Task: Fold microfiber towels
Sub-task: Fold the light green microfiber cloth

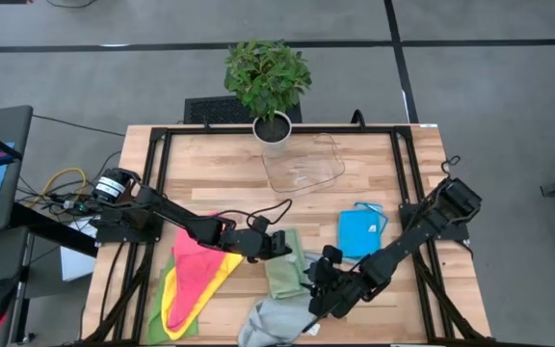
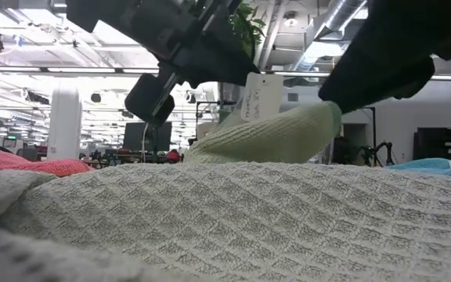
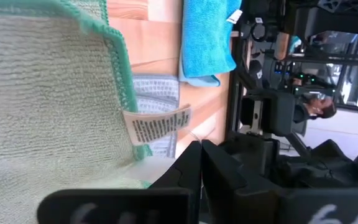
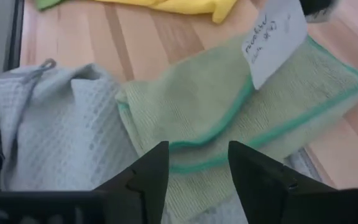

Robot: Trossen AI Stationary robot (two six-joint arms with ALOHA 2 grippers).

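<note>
- Left gripper [image 1: 279, 243], centre of the high view: fingers [image 3: 194, 163] pressed together, pinching the white care tag of the green towel [image 1: 284, 270].
- Right gripper [image 1: 322, 280], lower centre of the high view: fingers [image 4: 146, 171] parted with a clear gap, holding nothing, poised just above the green towel's teal-stitched fold [image 4: 229, 106].
- Green towel folded over on itself, white care tag [image 4: 274, 38] sticking out near the upper right of the right wrist view.
- Grey waffle towel [image 1: 276, 321] bunched at the bottom centre, partly under the green one.
- Pink towel [image 1: 202, 258] on a yellow towel [image 1: 193, 299] at lower left, green cloth showing beneath.
- Blue towel [image 1: 359, 231] folded flat, right of centre.
- Clear plastic tray [image 1: 304, 166] at upper centre: nothing visible inside.
- Potted plant [image 1: 269, 82] just left of the tray, at the table's top edge.
</note>
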